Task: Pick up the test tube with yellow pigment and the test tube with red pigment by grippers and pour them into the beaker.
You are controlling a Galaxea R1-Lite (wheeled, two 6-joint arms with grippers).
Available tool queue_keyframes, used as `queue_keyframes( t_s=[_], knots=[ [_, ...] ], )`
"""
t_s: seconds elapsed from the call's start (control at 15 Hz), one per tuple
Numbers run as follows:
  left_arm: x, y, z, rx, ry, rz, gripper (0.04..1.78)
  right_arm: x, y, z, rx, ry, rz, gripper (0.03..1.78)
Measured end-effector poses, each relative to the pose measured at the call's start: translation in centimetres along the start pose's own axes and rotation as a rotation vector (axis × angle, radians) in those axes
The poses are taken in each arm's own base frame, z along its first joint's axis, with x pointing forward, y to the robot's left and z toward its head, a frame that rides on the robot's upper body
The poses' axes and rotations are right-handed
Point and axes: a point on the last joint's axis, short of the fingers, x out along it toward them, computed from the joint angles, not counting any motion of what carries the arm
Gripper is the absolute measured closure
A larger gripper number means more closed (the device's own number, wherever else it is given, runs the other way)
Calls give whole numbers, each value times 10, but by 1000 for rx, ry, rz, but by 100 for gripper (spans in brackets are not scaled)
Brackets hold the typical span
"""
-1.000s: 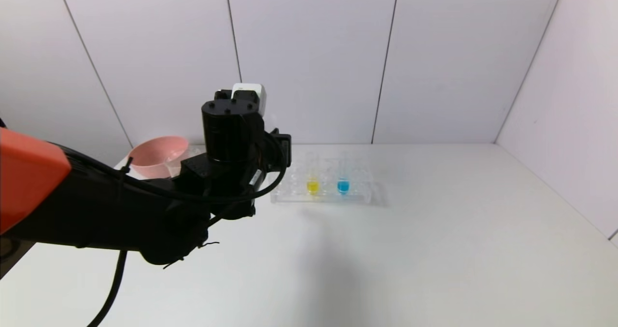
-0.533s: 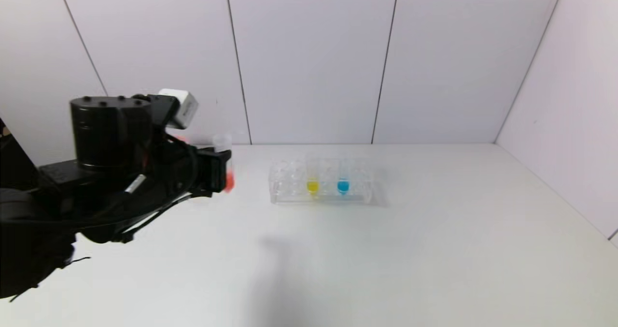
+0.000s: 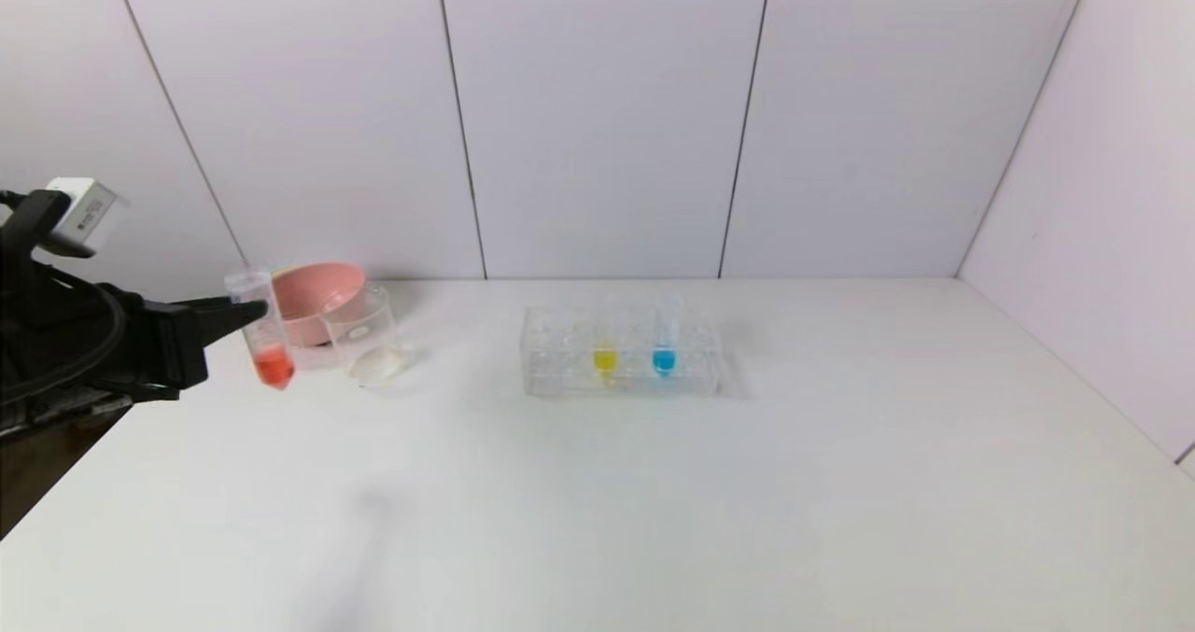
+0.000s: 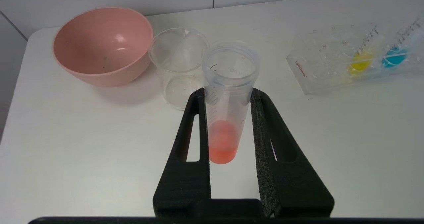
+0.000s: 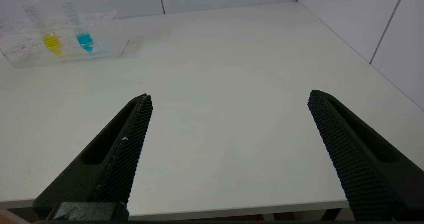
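Observation:
My left gripper (image 3: pixel 245 313) (image 4: pixel 228 96) is shut on the test tube with red pigment (image 3: pixel 263 329) (image 4: pixel 225 108). It holds the tube upright above the table, just left of the clear beaker (image 3: pixel 362 333) (image 4: pixel 179 62). The beaker looks empty. The test tube with yellow pigment (image 3: pixel 605 338) (image 4: pixel 361 57) (image 5: pixel 46 28) stands in the clear tube rack (image 3: pixel 560 347) at mid table. My right gripper (image 5: pixel 230 100) is open and empty over the table's near edge, out of the head view.
A pink bowl (image 3: pixel 317 301) (image 4: pixel 101 45) stands just behind and left of the beaker. A tube with blue liquid (image 3: pixel 664 338) (image 5: pixel 81 25) stands in the rack beside the yellow one. The table's left edge lies under my left arm.
My left arm has swung left from the rack, carrying the red tube, and now holds it beside the beaker. The bowl and beaker have come into view.

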Motion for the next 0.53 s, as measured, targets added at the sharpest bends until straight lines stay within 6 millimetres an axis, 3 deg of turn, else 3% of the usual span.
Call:
queue_keyframes(
  t_s=[0.27,0.53],
  knots=[
    [13,28,15,76,67,-23,141,0,0,0,0,0,-1,10],
    [49,47,19,197,146,-32,141,0,0,0,0,0,0,10]
  ],
)
